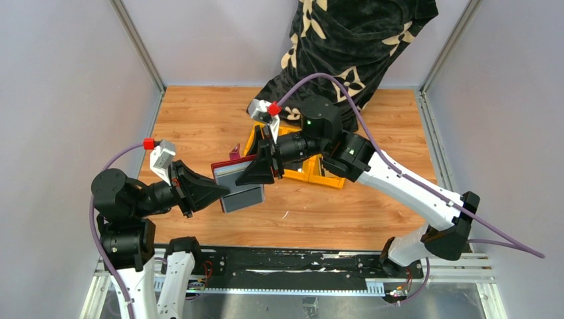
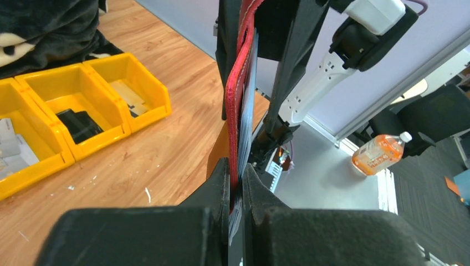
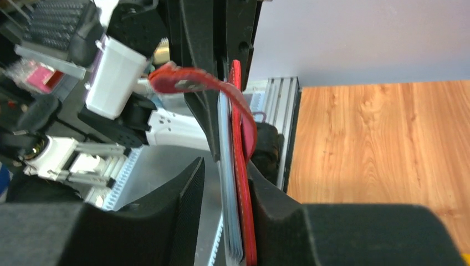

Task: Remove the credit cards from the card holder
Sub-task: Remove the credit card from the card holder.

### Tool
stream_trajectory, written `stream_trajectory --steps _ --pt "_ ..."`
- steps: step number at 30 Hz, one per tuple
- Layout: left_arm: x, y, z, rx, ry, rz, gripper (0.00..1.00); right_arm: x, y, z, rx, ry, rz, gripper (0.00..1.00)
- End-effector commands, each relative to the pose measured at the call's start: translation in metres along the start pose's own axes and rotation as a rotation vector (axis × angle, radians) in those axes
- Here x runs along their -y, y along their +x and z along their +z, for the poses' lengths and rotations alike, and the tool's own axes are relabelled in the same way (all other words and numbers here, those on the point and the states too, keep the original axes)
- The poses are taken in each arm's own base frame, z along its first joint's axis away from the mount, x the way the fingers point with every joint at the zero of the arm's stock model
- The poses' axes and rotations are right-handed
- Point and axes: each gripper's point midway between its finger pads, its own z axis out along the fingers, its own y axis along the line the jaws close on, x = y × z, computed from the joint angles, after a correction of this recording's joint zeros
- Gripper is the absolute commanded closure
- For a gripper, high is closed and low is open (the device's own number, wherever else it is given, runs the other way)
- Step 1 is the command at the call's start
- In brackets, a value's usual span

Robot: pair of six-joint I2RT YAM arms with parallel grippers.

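The dark red card holder (image 1: 229,166) is held in the air above the wooden table, open, with its red snap tab (image 3: 177,80) hanging free. Its grey inner lining shows on its lower side. My left gripper (image 1: 223,191) is shut on the holder's edge and the cards. In the left wrist view, the red holder (image 2: 239,83) and card edges (image 2: 248,111) run up from my left gripper (image 2: 236,166). My right gripper (image 3: 224,166) is open around the holder (image 3: 242,144) and cards (image 3: 228,183). One finger touches the red side; the other finger (image 3: 183,205) stands apart from the cards.
A yellow three-compartment bin (image 1: 312,174) stands just behind the grippers; in the left wrist view (image 2: 83,116) it holds a black object (image 2: 80,124) and some pale items. A black patterned cloth (image 1: 352,40) hangs at the back. Grey walls enclose the table.
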Motion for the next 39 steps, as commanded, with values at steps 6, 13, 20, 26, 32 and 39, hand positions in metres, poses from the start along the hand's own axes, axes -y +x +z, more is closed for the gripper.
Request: stream_trajectory --steps 6,13,20,26,32,39 --pt "0.004 0.01 -0.002 -0.04 0.041 0.01 1.0 0.001 0.031 -0.006 -0.205 -0.037 -0.054 0.88" --pt "-0.003 0.008 -0.002 -0.01 -0.024 0.023 0.37 -0.004 -0.021 -0.01 0.011 0.026 -0.094 1.0" --pt "-0.012 0.003 0.001 0.004 -0.064 -0.109 0.28 -0.022 -0.079 -0.04 0.487 0.053 -0.069 1.0" --pt "0.014 -0.024 0.003 0.1 0.024 -0.156 0.28 -0.01 -0.078 -0.042 0.625 0.043 0.057 1.0" --pt "0.039 -0.04 -0.002 0.208 0.085 -0.103 0.38 0.004 -0.074 -0.046 0.734 0.086 0.094 1.0" --pt "-0.01 -0.043 -0.004 0.301 -0.173 -0.129 0.87 0.007 -0.064 -0.042 0.837 0.111 0.101 1.0"
